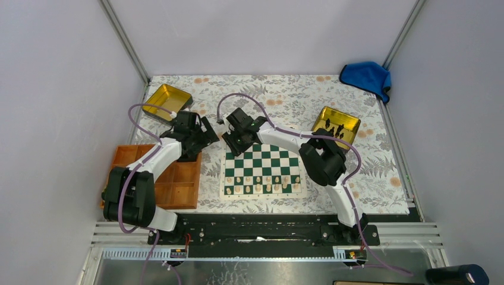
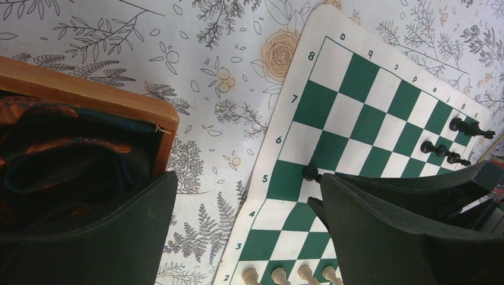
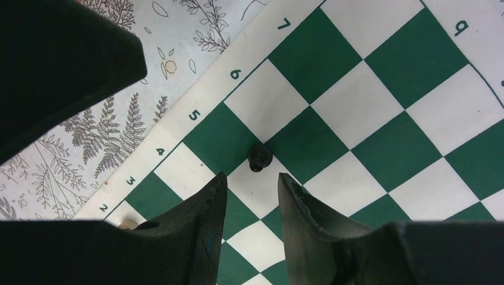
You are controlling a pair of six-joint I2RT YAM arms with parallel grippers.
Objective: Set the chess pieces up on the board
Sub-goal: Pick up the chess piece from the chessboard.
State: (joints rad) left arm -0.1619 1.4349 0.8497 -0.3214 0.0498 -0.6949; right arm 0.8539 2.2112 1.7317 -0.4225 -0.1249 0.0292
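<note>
Board [image 3: 380, 95] rim numbered 2–8, black pawn [image 3: 259, 157] before released right tool [image 3: 251, 181], left tool [image 2: 246, 178] released

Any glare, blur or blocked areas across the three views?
Top view: soft even light, no harsh shadows on the green-and-white chessboard. Left wrist view: board print sharp, left claw fingers dark, featureless. Right wrist view: small black chess piece crisp; right claw fingers crowd the lower frame.
</note>
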